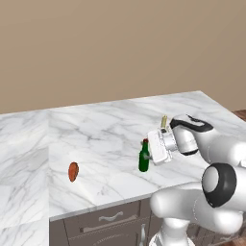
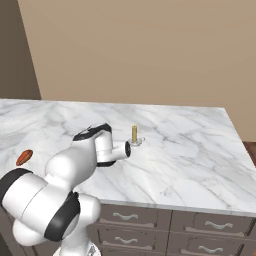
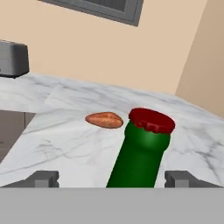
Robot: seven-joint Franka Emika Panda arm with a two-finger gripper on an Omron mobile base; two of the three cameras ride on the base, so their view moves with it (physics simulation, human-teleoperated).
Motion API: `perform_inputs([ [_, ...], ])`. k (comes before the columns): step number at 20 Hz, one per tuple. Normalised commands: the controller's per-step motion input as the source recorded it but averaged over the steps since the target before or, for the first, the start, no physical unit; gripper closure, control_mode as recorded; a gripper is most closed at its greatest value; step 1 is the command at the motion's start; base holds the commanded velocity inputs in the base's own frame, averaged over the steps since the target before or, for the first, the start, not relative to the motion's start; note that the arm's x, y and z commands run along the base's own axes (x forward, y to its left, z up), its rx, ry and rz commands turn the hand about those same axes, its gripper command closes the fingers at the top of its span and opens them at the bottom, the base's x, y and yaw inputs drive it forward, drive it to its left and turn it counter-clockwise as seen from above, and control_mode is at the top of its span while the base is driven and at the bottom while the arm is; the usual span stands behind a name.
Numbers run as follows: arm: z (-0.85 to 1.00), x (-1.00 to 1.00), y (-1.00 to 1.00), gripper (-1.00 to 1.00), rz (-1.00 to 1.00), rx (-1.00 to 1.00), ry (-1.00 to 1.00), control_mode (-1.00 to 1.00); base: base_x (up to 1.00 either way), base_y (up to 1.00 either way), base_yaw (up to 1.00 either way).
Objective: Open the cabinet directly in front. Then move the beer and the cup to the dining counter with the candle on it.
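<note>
Beer [image 1: 143, 157] stands upright on the dining counter [image 1: 105, 129], a bit back from the front edge, red cap up. Gripper [image 3: 112, 178] is released: in the hand view both fingertips [image 3: 43, 178] sit wide apart, one on each side of the bottle neck, with clear gaps, neither touching the glass. So the bottle stands between the open jaws but is not grasped. In the left base view the hand is turned sideways, level with the bottle and just to its right. Candle [image 2: 134, 134] is upright on its small round base on the same counter, just past the wrist in the right base view; in the left base view only its top pokes out behind the hand. It is near the beer, not touching it. An orange-brown oval item [image 1: 73, 171], looks like a sweet potato, lies on the marble well to the left of the bottle. In the hand view it lies beyond the bottle, and a grey boxy appliance [image 3: 13, 58] sits at the far end of the counter. Dark drawers [image 2: 175, 222] with silver handles run under the counter's front edge.
</note>
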Motion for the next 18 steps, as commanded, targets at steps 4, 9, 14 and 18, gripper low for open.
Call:
perform_inputs([
  [4,0.29,-0.05,0.0,-1.0,0.0,0.06,0.0,-1.0,0.0,0.0,0.0],
  [9,0.43,0.0,0.0,-1.0,0.0,0.04,0.0,-1.0,0.0,0.0,0.0],
  [14,0.4,0.0,0.0,-1.0,0.0,0.03,0.0,-1.0,0.0,0.0,0.0],
  [18,0.53,-0.01,0.0,-1.0,-0.01,0.03,-0.01,-1.0,0.0,0.0,0.0],
])
